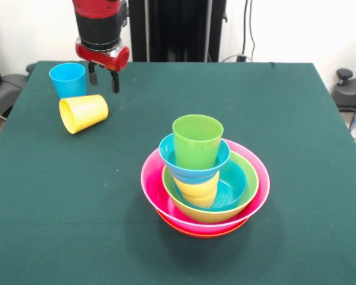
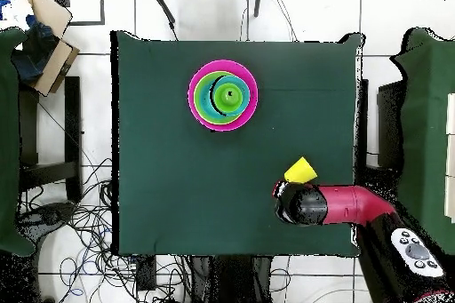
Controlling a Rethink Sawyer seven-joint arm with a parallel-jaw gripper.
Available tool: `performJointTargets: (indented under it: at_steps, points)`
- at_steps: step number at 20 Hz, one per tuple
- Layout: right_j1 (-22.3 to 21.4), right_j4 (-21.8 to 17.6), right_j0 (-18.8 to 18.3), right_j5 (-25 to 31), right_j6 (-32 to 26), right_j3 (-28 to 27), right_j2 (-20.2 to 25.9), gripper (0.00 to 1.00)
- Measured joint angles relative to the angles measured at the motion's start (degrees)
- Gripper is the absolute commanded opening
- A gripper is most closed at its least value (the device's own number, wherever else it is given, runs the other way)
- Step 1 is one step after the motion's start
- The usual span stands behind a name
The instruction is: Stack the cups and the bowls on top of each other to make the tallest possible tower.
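The tower stands at the table's front middle. A wide orange bowl is at the bottom, then the pink bowl, the lime green bowl and a blue bowl nested inside. On these stand the squat yellow-orange cup, a second blue bowl and the upright green cup. The light blue cup stands upright at the far left. The yellow cup lies on its side in front of it. My gripper hangs open and empty just right of the blue cup, above the yellow one.
The dark green table carries only these things. In the overhead view the tower is at the upper middle, the yellow cup lies beside my arm, and the arm hides the blue cup.
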Motion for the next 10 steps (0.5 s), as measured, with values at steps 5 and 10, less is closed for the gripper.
performJointTargets:
  at_steps: [5,10]
  points:
    - [0.0,0.0,-0.2,0.0,0.0,-0.7,-0.2,1.00]
    - [-0.5,0.4,-1.0,1.0,0.0,-1.0,-0.2,1.00]
